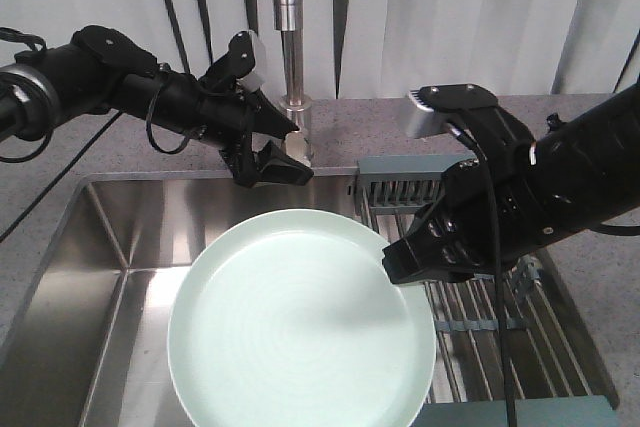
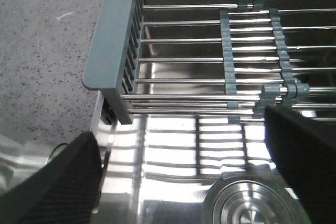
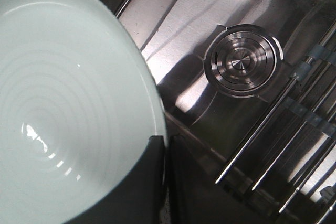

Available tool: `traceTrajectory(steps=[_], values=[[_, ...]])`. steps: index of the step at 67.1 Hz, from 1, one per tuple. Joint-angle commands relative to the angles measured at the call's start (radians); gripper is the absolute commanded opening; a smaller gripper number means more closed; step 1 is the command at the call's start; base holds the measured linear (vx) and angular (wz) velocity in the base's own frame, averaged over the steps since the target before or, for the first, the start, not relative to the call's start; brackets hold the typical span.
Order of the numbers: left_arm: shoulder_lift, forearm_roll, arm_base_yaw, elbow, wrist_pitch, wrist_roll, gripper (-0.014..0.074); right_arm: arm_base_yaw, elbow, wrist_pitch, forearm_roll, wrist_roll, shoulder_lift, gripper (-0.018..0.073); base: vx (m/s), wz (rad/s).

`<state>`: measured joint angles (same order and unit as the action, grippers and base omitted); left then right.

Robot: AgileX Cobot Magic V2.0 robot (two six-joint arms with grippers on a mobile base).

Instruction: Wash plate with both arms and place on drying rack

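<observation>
Both arms show in the front-facing view, over a steel sink (image 1: pixel 110 247). The plate (image 1: pixel 300 327) is held above the basin with its face turned up toward the camera. The right hand (image 1: pixel 400 265) is clamped on its rim at about 2 o'clock of the disc. The right arm (image 1: pixel 570 167) comes in from 3 o'clock across the drying rack (image 1: pixel 490 327), sloping down to the plate, with a grey module (image 1: pixel 420 117) on top. The left hand (image 1: pixel 272 162) sits at roughly 12 o'clock from the plate and apart from it, beside the base of the faucet (image 1: pixel 290 27). Its jaws are spread with nothing between them. The left arm (image 1: pixel 130 87) stretches in from 9 o'clock, nearly level, with the hand tipped downward. In the left wrist view the two black fingers (image 2: pixel 52 182) stand at 8 and 4 o'clock, wide apart and empty. The sink floor lies between them, and a round steel drain (image 2: pixel 247 208) sits at 5 o'clock. The rack's rods fill the upper half, and its grey-blue end piece (image 2: pixel 113 40) at 10 o'clock sits next to the speckled bench (image 2: pixel 37 51). In the right wrist view the plate fills the left side. The fingers (image 3: pixel 149 182) close on its rim at 6 o'clock, one lying over the face and the other outside the edge. The drain is at 2 o'clock and the rack rods run through 4 o'clock.
</observation>
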<state>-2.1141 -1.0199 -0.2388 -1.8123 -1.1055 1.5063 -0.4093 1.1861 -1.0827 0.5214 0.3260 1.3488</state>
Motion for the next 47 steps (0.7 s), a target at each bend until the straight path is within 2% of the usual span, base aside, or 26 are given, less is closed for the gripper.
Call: traceTrajectory(steps=[1, 7, 13, 20, 26, 34, 38, 41, 44, 47], values=[[0.095, -0.072, -0.011, -0.040, -0.150, 0.009, 0.0589, 0.004, 0.025, 0.025, 0.036, 0.005, -0.032, -0.0001, 0.00, 0.00], [0.112, -0.069, -0.006, -0.064, -0.150, -0.015, 0.0589, 0.004, 0.025, 0.025, 0.036, 0.005, -0.032, -0.0001, 0.00, 0.00], [0.134, -0.060, 0.005, -0.089, -0.131, -0.076, 0.0589, 0.004, 0.025, 0.025, 0.036, 0.005, -0.032, -0.0001, 0.00, 0.00], [0.166, 0.014, 0.022, -0.104, -0.056, -0.190, 0.0589, 0.004, 0.025, 0.022, 0.036, 0.005, -0.032, -0.0001, 0.00, 0.00], [0.205, 0.130, 0.039, -0.107, 0.016, -0.335, 0.0589, 0.004, 0.025, 0.022, 0.036, 0.005, -0.032, -0.0001, 0.00, 0.00], [0.261, 0.276, 0.061, -0.107, 0.081, -0.590, 0.0589, 0.004, 0.025, 0.022, 0.036, 0.005, -0.032, -0.0001, 0.00, 0.00], [0.289, 0.367, 0.074, -0.107, 0.092, -0.704, 0.0589, 0.004, 0.025, 0.022, 0.036, 0.005, -0.032, -0.0001, 0.00, 0.00], [0.309, 0.430, 0.084, -0.107, 0.094, -0.831, 0.0589, 0.004, 0.025, 0.022, 0.036, 0.005, -0.032, -0.0001, 0.00, 0.00], [0.330, 0.485, 0.094, -0.107, 0.094, -0.910, 0.0589, 0.004, 0.025, 0.022, 0.036, 0.005, -0.032, -0.0001, 0.00, 0.00], [0.351, 0.571, 0.104, -0.107, 0.092, -1.010, 0.0587, 0.004, 0.025, 0.022, 0.036, 0.005, -0.032, -0.0001, 0.00, 0.00]])
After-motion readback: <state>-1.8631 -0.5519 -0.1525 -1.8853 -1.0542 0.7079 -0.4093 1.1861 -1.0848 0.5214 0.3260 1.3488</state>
